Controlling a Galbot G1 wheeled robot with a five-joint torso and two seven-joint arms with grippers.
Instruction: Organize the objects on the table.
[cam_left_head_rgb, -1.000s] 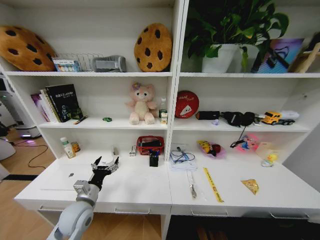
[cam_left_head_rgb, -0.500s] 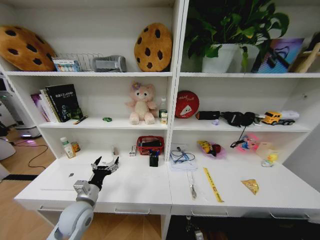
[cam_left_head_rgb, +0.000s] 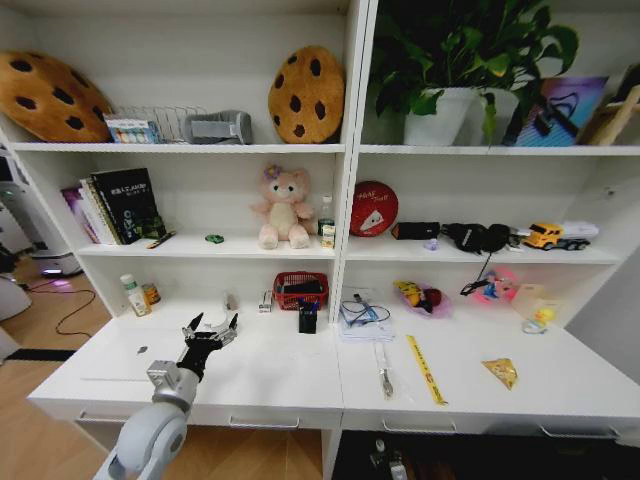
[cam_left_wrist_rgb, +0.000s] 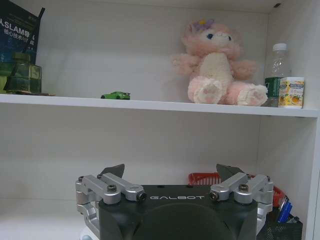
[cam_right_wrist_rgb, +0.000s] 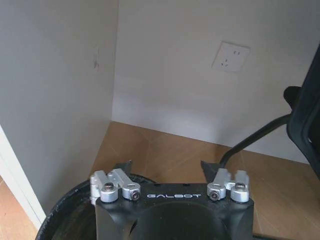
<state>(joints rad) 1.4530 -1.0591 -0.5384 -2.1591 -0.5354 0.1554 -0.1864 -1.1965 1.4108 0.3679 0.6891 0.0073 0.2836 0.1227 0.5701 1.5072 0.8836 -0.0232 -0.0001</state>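
My left gripper (cam_left_head_rgb: 210, 328) hovers open and empty over the left half of the white table (cam_left_head_rgb: 290, 385); in the left wrist view my left gripper (cam_left_wrist_rgb: 171, 171) faces the shelving. A slim white laptop (cam_left_head_rgb: 125, 365) lies shut on the table just to its left. The black pen cup (cam_left_head_rgb: 308, 318) (cam_left_wrist_rgb: 286, 227) stands near the middle divider. A tiny green toy car (cam_left_head_rgb: 214, 238) (cam_left_wrist_rgb: 115, 95) sits on the shelf above. A pen-like tool (cam_left_head_rgb: 384, 370) and a yellow ruler (cam_left_head_rgb: 427, 370) lie on the right half. My right gripper (cam_right_wrist_rgb: 166, 165) is open, low over the wooden floor beside a wall.
A red basket (cam_left_head_rgb: 300, 290) stands behind the pen cup, small bottles (cam_left_head_rgb: 135, 296) at the far left back, and a yellow packet (cam_left_head_rgb: 500, 372) at the right front. The pink bear (cam_left_head_rgb: 283, 208) and books (cam_left_head_rgb: 120, 205) fill the shelf above. Drawers line the front edge.
The left arm and the things on the table have not moved. My right gripper under the table's front edge has shifted.
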